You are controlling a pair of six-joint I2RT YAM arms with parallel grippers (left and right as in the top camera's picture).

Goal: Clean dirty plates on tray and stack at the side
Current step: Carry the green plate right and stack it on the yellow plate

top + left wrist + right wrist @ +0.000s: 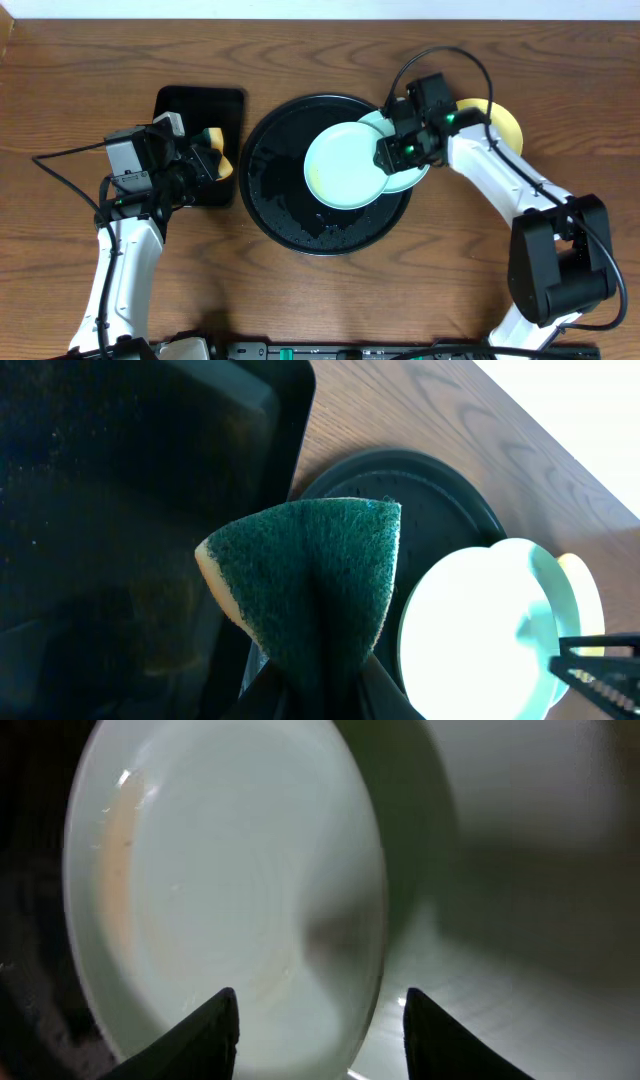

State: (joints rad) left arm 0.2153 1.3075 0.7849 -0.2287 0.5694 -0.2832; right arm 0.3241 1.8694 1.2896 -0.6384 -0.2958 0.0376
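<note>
Two pale mint plates overlap on the round black tray (290, 215). The upper plate (345, 165) lies toward the tray's middle; the lower plate (412, 180) juts past the tray's right rim. In the right wrist view the upper plate (220, 880) carries a faint orange smear near its left rim. My right gripper (393, 152) (320, 1010) is open, its fingertips (222, 1020) either side of that plate's right edge. The yellow plate (500, 120) lies on the table, partly behind the right arm. My left gripper (205, 162) (320, 695) is shut on a green-and-yellow sponge (310, 575).
A smaller rectangular black tray (195, 110) sits left of the round tray, under the left gripper and sponge (218, 152). Cables trail from both arms across the wooden table (80, 80).
</note>
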